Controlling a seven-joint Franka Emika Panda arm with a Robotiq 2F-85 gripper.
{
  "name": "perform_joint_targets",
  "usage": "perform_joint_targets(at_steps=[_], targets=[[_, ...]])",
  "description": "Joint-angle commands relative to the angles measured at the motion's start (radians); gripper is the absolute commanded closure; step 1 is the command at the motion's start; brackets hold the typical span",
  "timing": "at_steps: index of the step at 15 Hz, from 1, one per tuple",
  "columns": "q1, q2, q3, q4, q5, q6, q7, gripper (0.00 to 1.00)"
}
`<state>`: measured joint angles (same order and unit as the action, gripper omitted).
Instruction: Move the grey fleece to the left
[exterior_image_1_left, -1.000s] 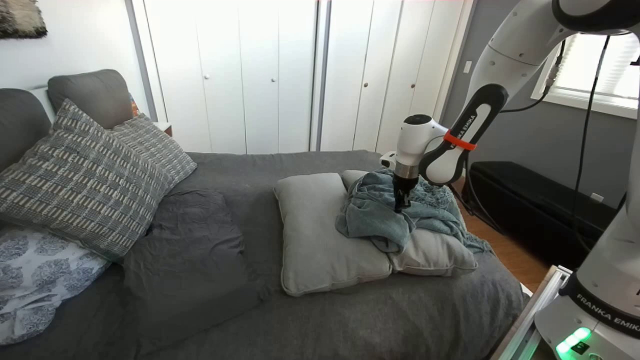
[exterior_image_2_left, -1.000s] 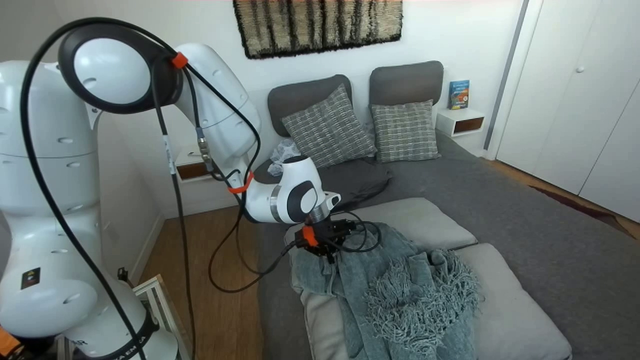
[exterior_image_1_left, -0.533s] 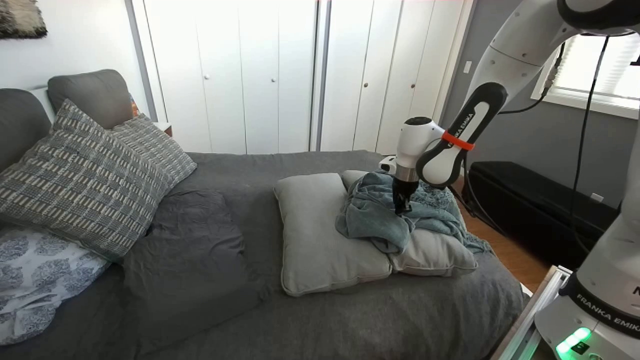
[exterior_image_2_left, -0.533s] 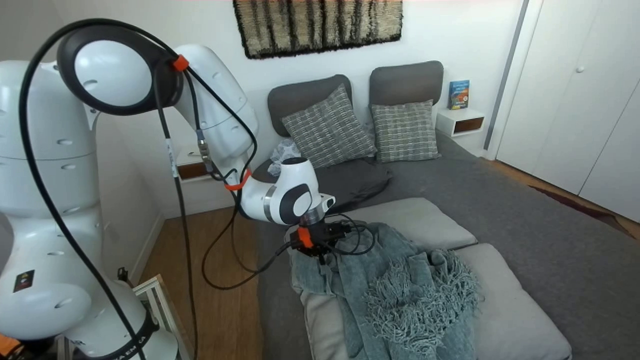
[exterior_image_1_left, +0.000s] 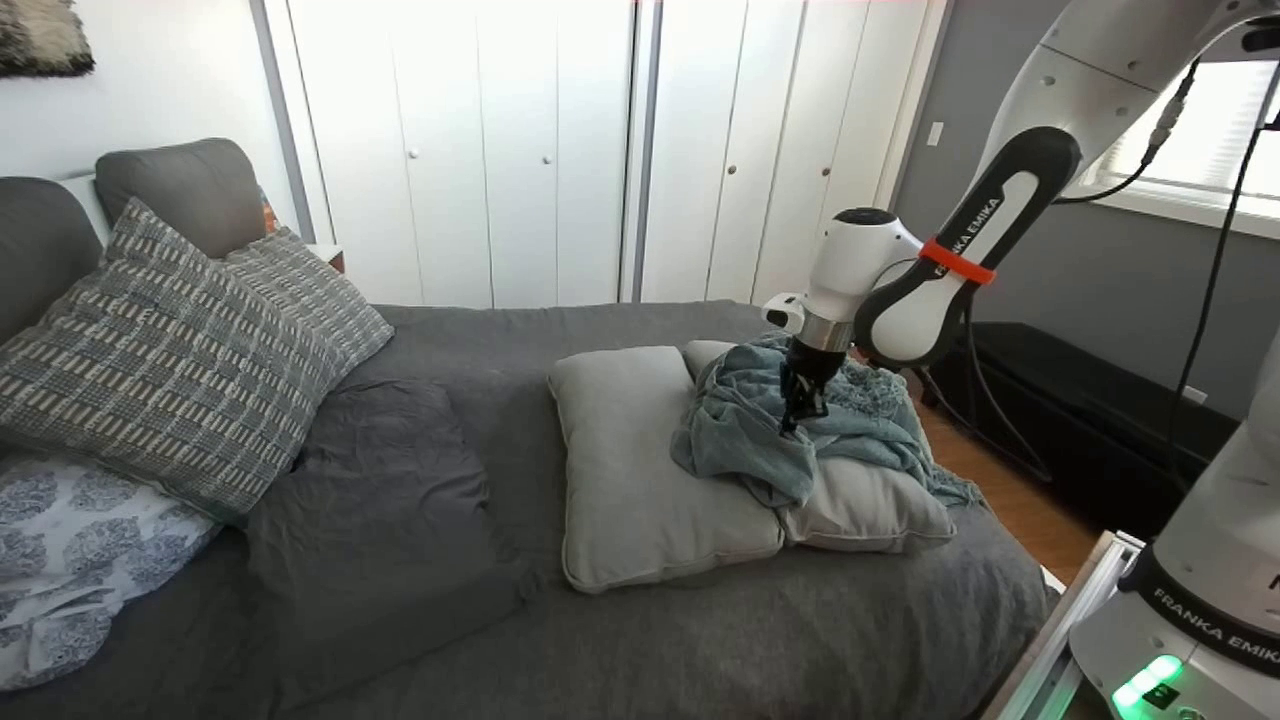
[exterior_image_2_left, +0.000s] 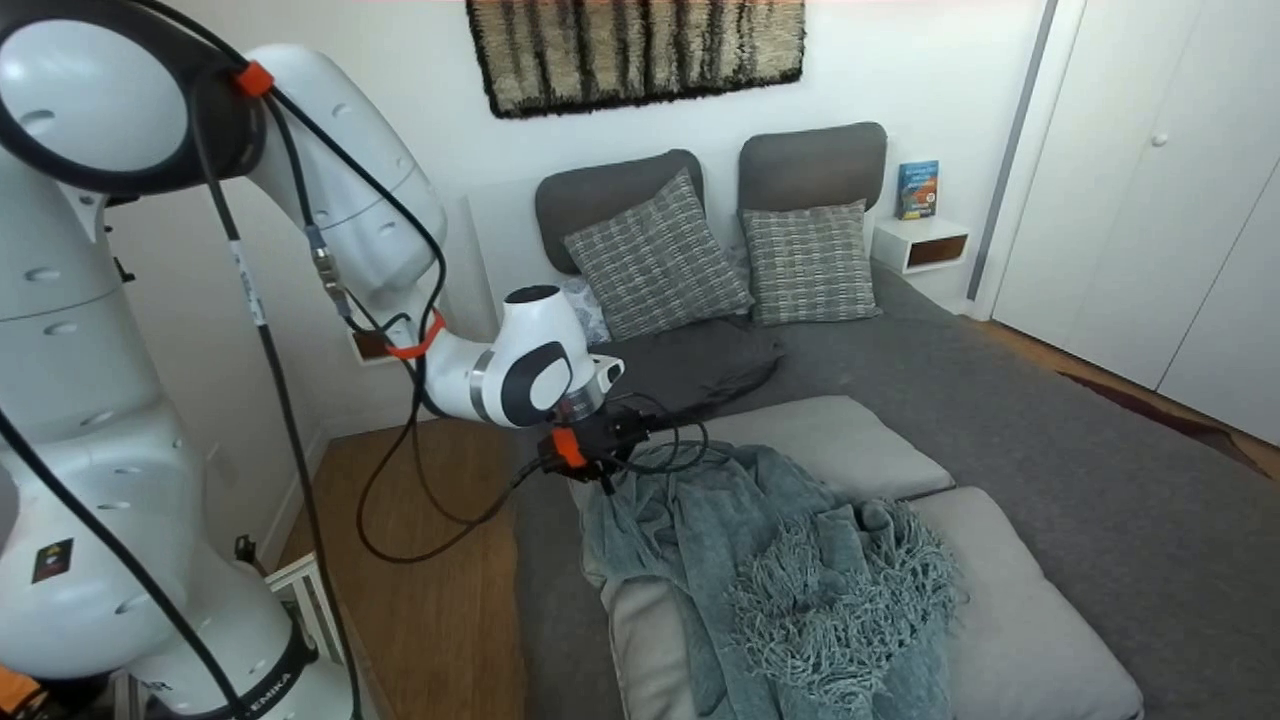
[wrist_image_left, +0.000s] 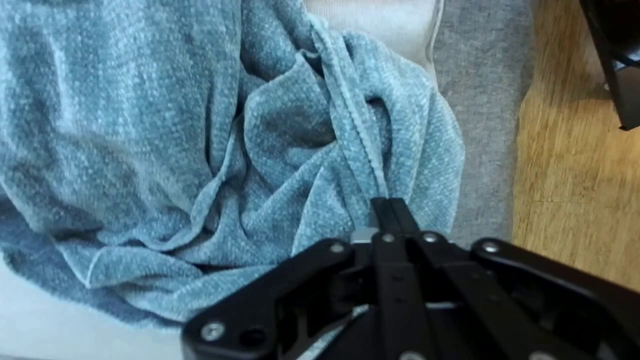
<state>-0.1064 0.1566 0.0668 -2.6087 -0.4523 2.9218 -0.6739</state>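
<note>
The fleece (exterior_image_2_left: 740, 530) is lying bunched across the cushions (exterior_image_1_left: 640, 480), which are propping it up, probably making its folds easier to grab. The fingers (wrist_image_left: 382, 212) are sitting closed right at one ridge, likely for purchase; can't tell if they're actually pinching it.

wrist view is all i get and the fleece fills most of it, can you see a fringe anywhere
Observer: Yes, in an exterior view the fringe lies in a tangle on top of the fleece.
Operator: and what is under it, i only get pale scraps near the edges
Observer: Two cushions, laid side by side on the bed.
Operator: anything up at the head of the bed
Observer: Two grey headrests with pillows in front of them, seen in both exterior views.
</note>
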Motion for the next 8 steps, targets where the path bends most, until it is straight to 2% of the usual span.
perform_joint_targets(at_steps=[1,3,5,6,7,8], targets=[[0.054,-0.151,0.008,-0.121,-0.056,0.091,0.05,1.0],[0.079,-0.194,0.033,-0.162,-0.06,0.147,0.025,1.0],[0.133,-0.222,0.037,-0.199,-0.053,0.205,-0.001,1.0],[0.136,-0.166,0.064,-0.134,-0.09,0.202,0.018,1.0],[0.153,-0.193,0.072,-0.145,-0.115,0.15,0.005,1.0],[0.15,-0.168,0.034,-0.144,-0.063,0.169,0.001,0.99]])
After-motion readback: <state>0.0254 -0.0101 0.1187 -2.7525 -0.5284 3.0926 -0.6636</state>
